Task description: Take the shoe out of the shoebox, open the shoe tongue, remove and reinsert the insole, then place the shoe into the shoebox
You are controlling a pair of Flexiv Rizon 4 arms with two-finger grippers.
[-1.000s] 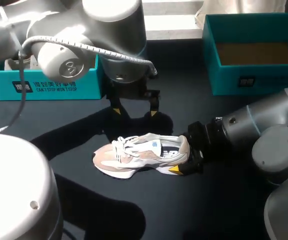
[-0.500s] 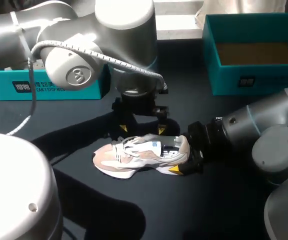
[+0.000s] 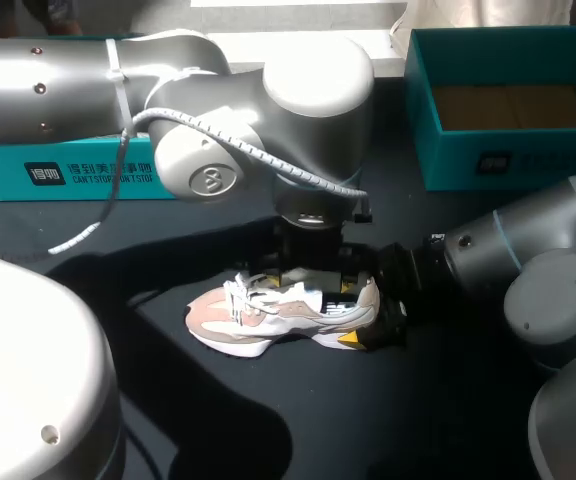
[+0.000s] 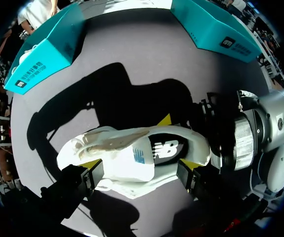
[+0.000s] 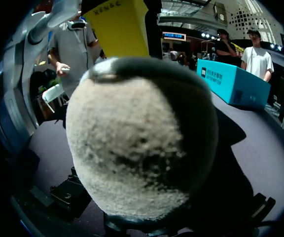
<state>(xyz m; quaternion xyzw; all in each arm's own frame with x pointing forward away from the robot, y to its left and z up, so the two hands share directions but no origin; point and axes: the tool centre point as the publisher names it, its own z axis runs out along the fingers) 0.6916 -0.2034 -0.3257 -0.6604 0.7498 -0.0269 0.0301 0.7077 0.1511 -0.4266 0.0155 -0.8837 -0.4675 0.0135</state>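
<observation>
You see the teal shoebox (image 3: 455, 162) showing its brown floor. The pink-white shoe (image 3: 264, 322) stands on the worktop (image 3: 418, 405), right jaws clamping its heel, left jaws apart.

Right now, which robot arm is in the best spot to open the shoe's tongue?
Left, probably. The left gripper hangs over the shoe with its fingers open on either side of the tongue. The right gripper is shut on the heel, steadying it, so it is busy.
</observation>
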